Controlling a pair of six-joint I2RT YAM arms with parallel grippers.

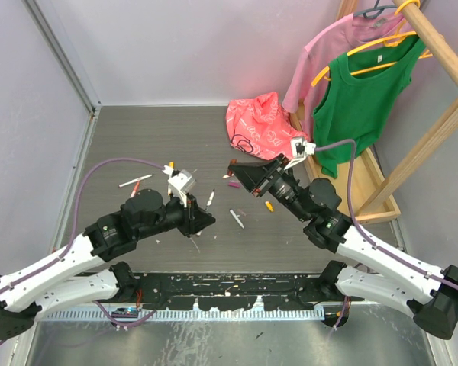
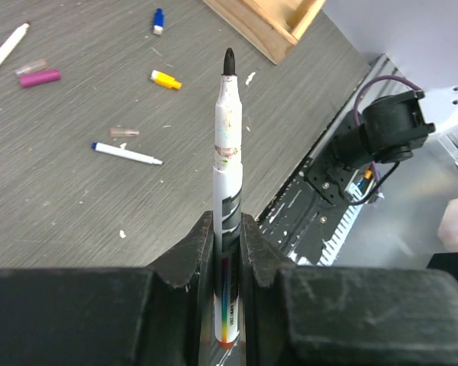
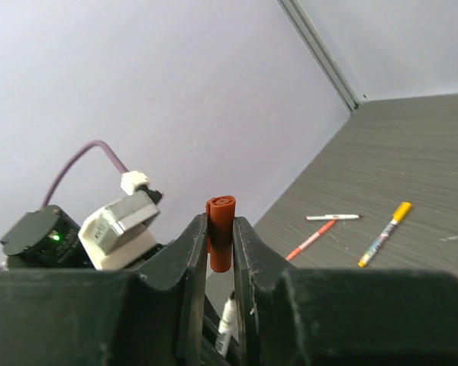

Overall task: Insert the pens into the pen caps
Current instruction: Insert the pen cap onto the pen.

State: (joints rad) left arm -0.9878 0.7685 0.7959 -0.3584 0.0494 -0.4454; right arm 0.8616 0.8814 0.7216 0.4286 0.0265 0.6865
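Observation:
My left gripper (image 2: 227, 229) is shut on a white pen (image 2: 227, 145) with a dark tip, its bare tip sticking out past the fingers. My right gripper (image 3: 220, 232) is shut on a dark orange-red cap (image 3: 220, 229). The white pen's tip (image 3: 226, 316) shows low between the right fingers, apart from the cap. In the top view the left gripper (image 1: 206, 221) and right gripper (image 1: 234, 168) are held a short way apart over the table's middle. A blue-tipped pen (image 2: 127, 155), a yellow cap (image 2: 166, 79), a purple cap (image 2: 40, 78) and a blue cap (image 2: 158, 20) lie on the table.
More pens lie at the far left: a white one (image 3: 332, 218), a red one (image 3: 313, 239) and a yellow-ended one (image 3: 385, 232). A pink bag (image 1: 259, 122) and a wooden clothes rack (image 1: 435, 114) with shirts stand at the back right.

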